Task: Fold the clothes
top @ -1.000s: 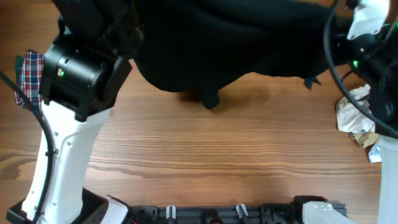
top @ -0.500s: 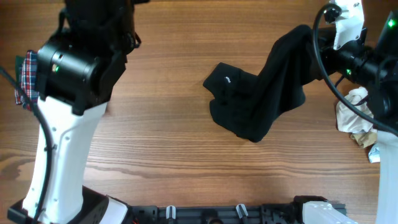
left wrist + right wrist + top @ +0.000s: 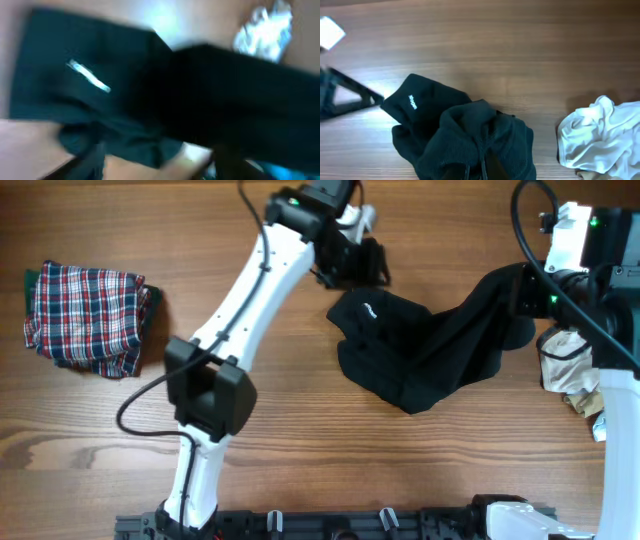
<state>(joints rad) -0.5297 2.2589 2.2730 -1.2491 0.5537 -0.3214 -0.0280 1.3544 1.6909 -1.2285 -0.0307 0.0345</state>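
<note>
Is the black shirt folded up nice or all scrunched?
Scrunched. The black shirt lies in a rumpled heap on the table, one end lifted by the right gripper.

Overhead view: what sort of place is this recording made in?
Probably a robotics lab bench, not a home: a white robot arm is mounted at the edge of a wooden table, with loose garments set out as test items, a black shirt and a plaid garment.

Left wrist view is pure motion smear, black shirt just a dark blob. Jaws of the right gripper are buried in its folds; white garment gets cut off at right.
</note>
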